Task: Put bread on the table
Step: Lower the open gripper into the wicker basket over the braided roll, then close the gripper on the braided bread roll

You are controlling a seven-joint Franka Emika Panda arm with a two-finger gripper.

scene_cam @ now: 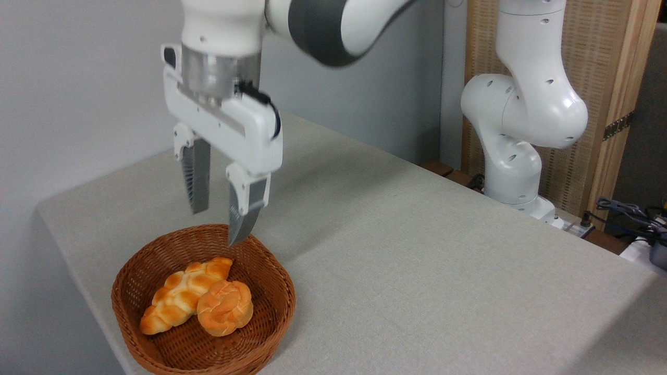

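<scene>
While the tool [218, 225] hangs above the far rim of the basket [130, 312], its two grey ribbed fingers [198, 182] point down and stand apart with nothing between them. One fingertip shows against the pale cloth behind the basket; the other, nearer the camera, overlaps the basket's back rim in the picture, though whether it is touching the weave cannot be told from this single view. The bread [177, 294] lies inside the basket, a long braided loaf with pointed ends, golden-orange with paler creases, set on a slant from the lower left up toward the middle of the basket. A small round knotted roll [225, 308] sits just beside it on the right, pressed against the loaf's side and partly overlapping it. The tool's tips are above the loaf's upper end and clear of it, and neither piece is gripped. The basket is brown wicker and stands near the front left corner of the desk [417, 260], whose grey-beige cloth surface stretches away to the right and back. The white arm [521, 114] rises from its base at the far right edge of the desk, bends out of the top of the picture, and comes back down at the upper left to carry the tool's white body. Behind the base stands a wooden panel [609, 78], and some cables [625, 211] lie at the right edge.
</scene>
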